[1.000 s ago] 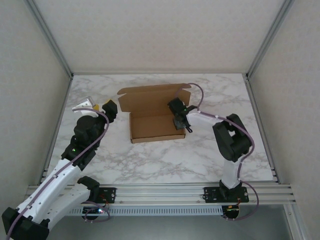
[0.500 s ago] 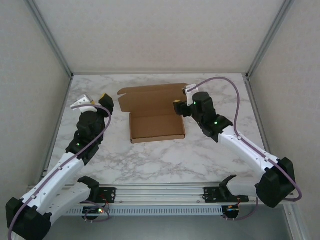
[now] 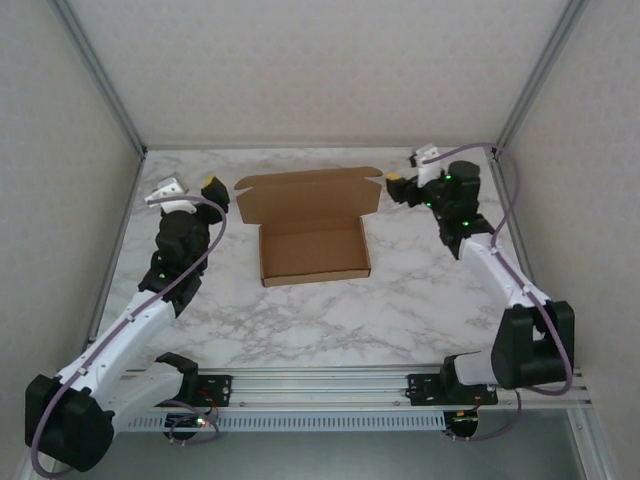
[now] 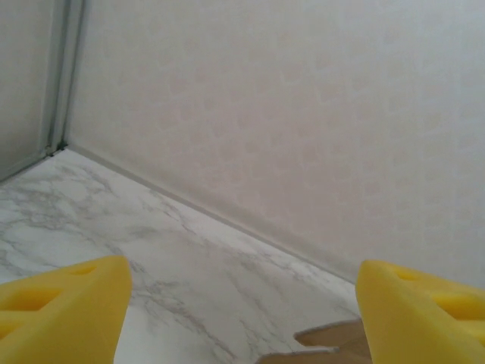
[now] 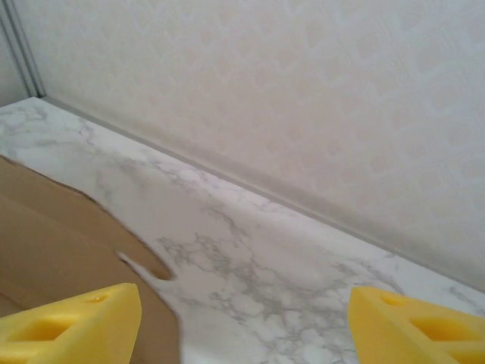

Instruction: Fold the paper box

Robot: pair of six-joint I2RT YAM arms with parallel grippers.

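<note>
The paper box [image 3: 313, 250] is a shallow brown cardboard tray in the middle of the table, with its lid [image 3: 305, 198] open and leaning toward the back. My left gripper [image 3: 212, 187] hovers just left of the lid's left corner, open and empty. In the left wrist view its yellow fingers [image 4: 61, 311] stand wide apart, with a lid tab [image 4: 333, 345] low between them. My right gripper [image 3: 395, 183] hovers just right of the lid's right corner, also open and empty. The right wrist view has the lid edge [image 5: 53, 235] at lower left beside the left finger [image 5: 72, 326].
The marble table [image 3: 330, 310] is boxed in by pale walls at the back [image 3: 320, 70] and on both sides, with metal posts at the corners. Both gripper cameras face the back wall. An aluminium rail [image 3: 330, 385] runs along the near edge.
My right arm has swung away from the box's right wall to the lid's right corner, and its jaws have widened. The left gripper has crept back toward the lid's left corner.
</note>
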